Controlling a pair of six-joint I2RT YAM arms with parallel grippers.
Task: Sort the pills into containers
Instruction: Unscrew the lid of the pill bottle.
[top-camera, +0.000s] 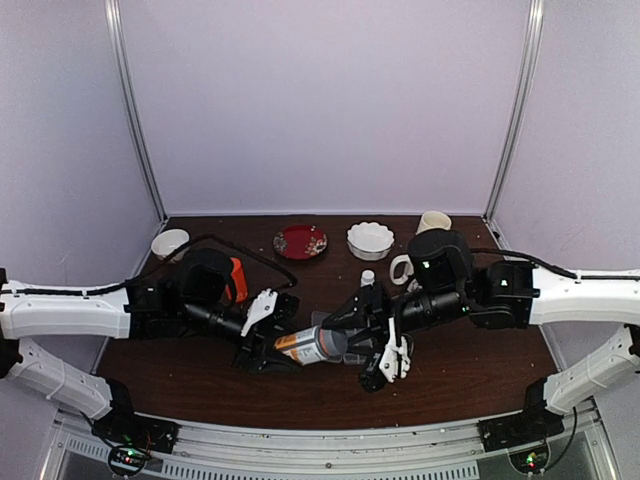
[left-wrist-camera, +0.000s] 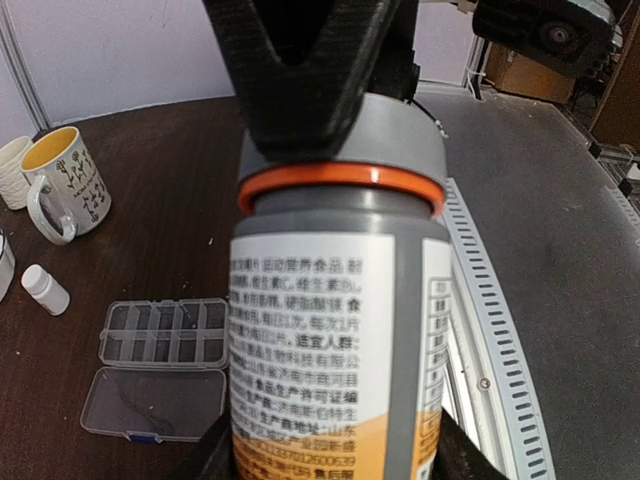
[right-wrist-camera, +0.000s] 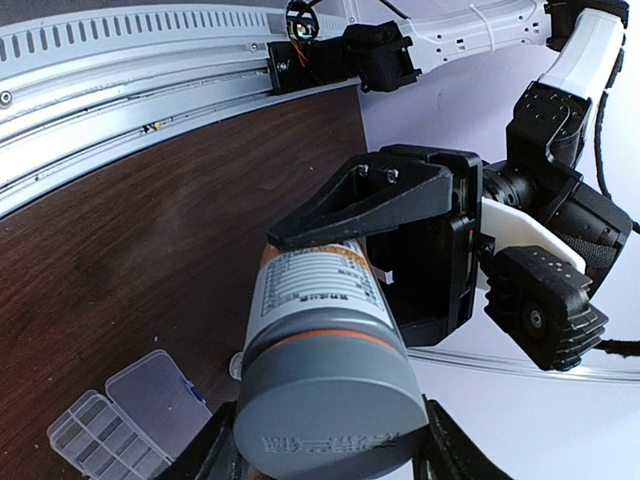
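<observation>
Clear, flat, rectangular plastic pill box (left-wrist-camera: 108, 348) at lower left of the left wrist view, resting on the dark brown wood-grain table (left-wrist-camera: 150, 150), hinged lid (left-wrist-camera: 150, 403) swung open and lying flat just beside the two rows of small cells (left-wrist-camera: 180, 345); same box at lower left of the right wrist view. Grey plastic bottle with an orange ring and a white-and-orange printed label (left-wrist-camera: 335, 330) held horizontally above the table at lower centre of the overhead view, between both arms. Left gripper (left-wrist-camera: 335, 465) clamped on the labelled body end; right gripper (right-wrist-camera: 325, 455) clamped around the grey cap (right-wrist-camera: 325, 405). Just above the box in the left wrist view, a small white bottle (left-wrist-camera: 45, 290); further up, a cream mug with dark figures (left-wrist-camera: 65, 180). Near the far table edge in the overhead view, a round red plate (top-camera: 300, 241) and a white scalloped bowl (top-camera: 370, 240).
</observation>
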